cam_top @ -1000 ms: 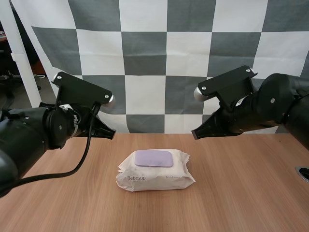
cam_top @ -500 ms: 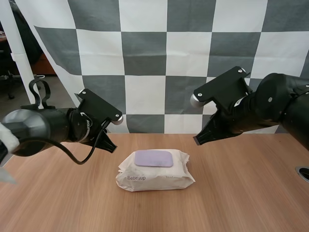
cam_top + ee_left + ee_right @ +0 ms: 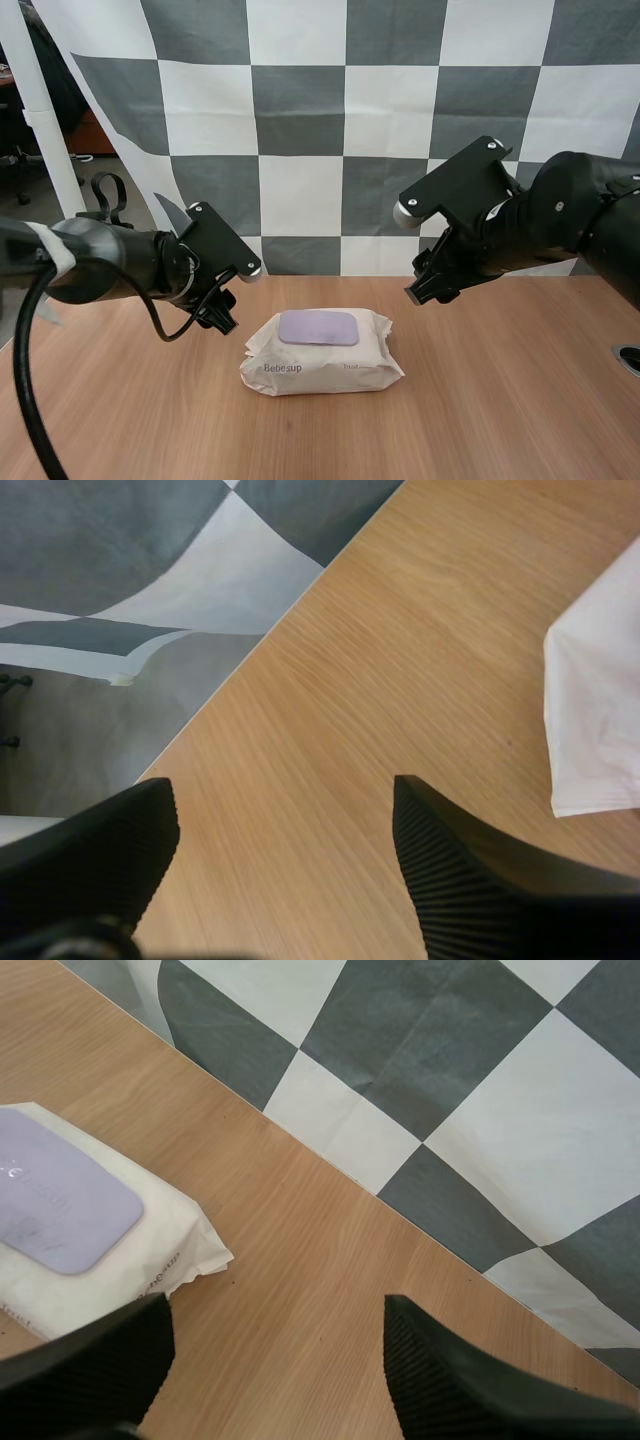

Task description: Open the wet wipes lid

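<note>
bare table (image 3: 500,400) all round wet wipes pack (image 3: 320,368), lid (image 3: 318,327) unobstructed from above

Recorded: one table (image 3: 520,400), one pack of wet wipes (image 3: 320,362), one lid (image 3: 318,327); two grippers, namely left gripper (image 3: 222,319) and right gripper (image 3: 416,292).

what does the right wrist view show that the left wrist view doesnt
Right wrist view alone: the purple lid, lying flat and shut on the wet wipes pack, and the open right fingers above bare table beside it. Left wrist view alone: the open left fingers, with a white end of the pack near one of them. Both: the pack and the wooden table.
</note>
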You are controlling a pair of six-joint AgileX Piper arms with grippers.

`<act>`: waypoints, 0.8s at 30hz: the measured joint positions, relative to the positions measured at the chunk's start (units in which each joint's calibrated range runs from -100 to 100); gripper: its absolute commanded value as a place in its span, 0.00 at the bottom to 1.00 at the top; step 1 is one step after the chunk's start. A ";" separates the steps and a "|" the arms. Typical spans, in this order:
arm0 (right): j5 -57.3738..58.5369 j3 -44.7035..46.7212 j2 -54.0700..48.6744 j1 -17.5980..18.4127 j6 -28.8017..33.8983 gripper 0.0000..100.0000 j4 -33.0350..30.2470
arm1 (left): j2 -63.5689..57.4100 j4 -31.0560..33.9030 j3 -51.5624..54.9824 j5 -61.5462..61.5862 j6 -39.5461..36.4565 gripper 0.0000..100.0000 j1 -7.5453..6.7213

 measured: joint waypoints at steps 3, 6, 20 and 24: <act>-0.23 0.00 0.00 0.00 0.00 1.00 0.00 | 2.75 0.00 0.00 -0.71 1.50 1.00 0.00; -1.02 0.00 0.00 0.00 0.00 1.00 0.14 | 4.63 0.00 0.00 -0.92 2.35 1.00 -0.08; -1.36 0.00 0.00 0.00 0.00 1.00 2.10 | 4.91 -4.44 0.00 0.50 2.84 1.00 -0.24; -1.36 0.00 0.00 0.00 0.00 1.00 2.10 | 4.91 -8.30 0.00 1.30 5.08 1.00 -0.24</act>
